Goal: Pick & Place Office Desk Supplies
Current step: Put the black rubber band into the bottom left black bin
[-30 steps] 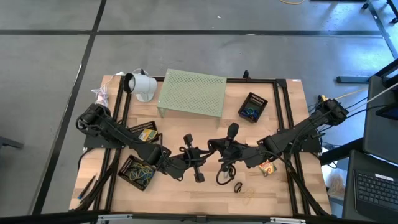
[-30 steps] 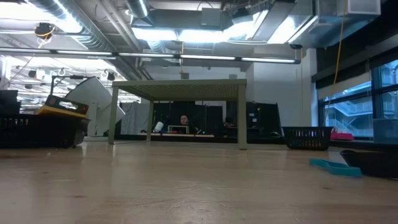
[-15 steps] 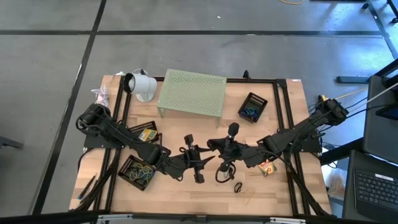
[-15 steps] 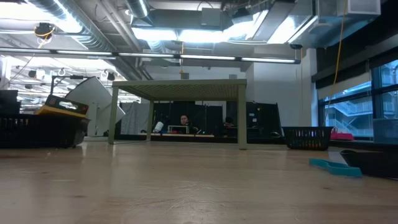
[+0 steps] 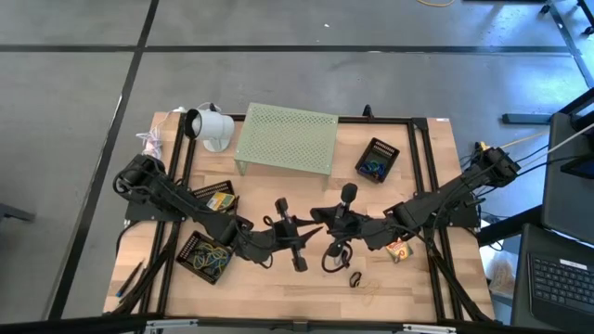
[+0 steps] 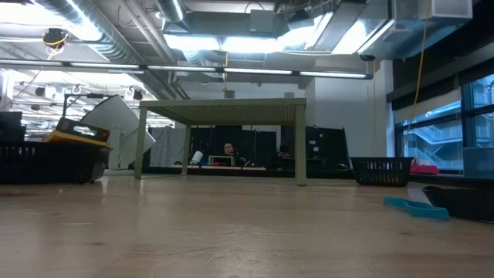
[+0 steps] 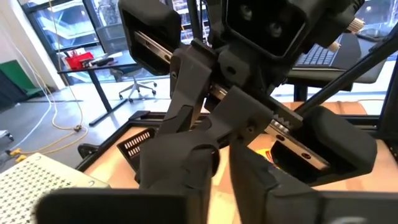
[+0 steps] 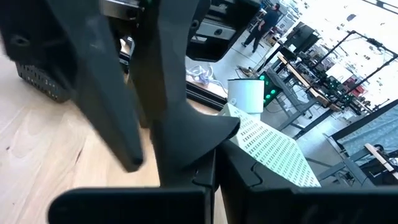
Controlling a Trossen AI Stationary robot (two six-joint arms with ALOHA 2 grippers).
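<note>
Above the middle of the table my two grippers meet tip to tip. My left gripper (image 5: pixel 312 230) (image 7: pixel 224 177) is open by a narrow gap, and I see nothing in it. My right gripper (image 5: pixel 323 221) (image 8: pixel 214 177) faces it, shut; if something thin sits between its fingers, it does not show. Below them lie a black binder clip (image 5: pixel 355 278) and a tan rubber band (image 5: pixel 371 289). A blue band (image 6: pixel 417 207) also rests flat on the wood. One yellow-green box (image 5: pixel 220 199) lies at the left, another (image 5: pixel 399 250) at the right. Neither gripper appears in the low view. My left gripper has its fingers (image 7: pixel 186 174) right at the tips of my right gripper's shut fingers (image 7: pixel 214 118); I cannot tell whether they touch. My right gripper comes level from the table's right, and I cannot tell whether its fingers (image 8: pixel 193 143) touch the left arm's fingers (image 8: pixel 124 118).
A black tray of rubber bands (image 5: pixel 204 255) sits at the near left, another black tray (image 5: pixel 376 160) at the far right. The pale green perforated riser (image 5: pixel 286 139) and a white cup-shaped object (image 5: pixel 212 128) stand along the far edge. A black frame (image 5: pixel 422 162) borders the work area.
My left gripper has spread its fingers wide and then drawn them in again to a narrow gap, staying where it was, in front of my right gripper. Nothing on the table has moved.
</note>
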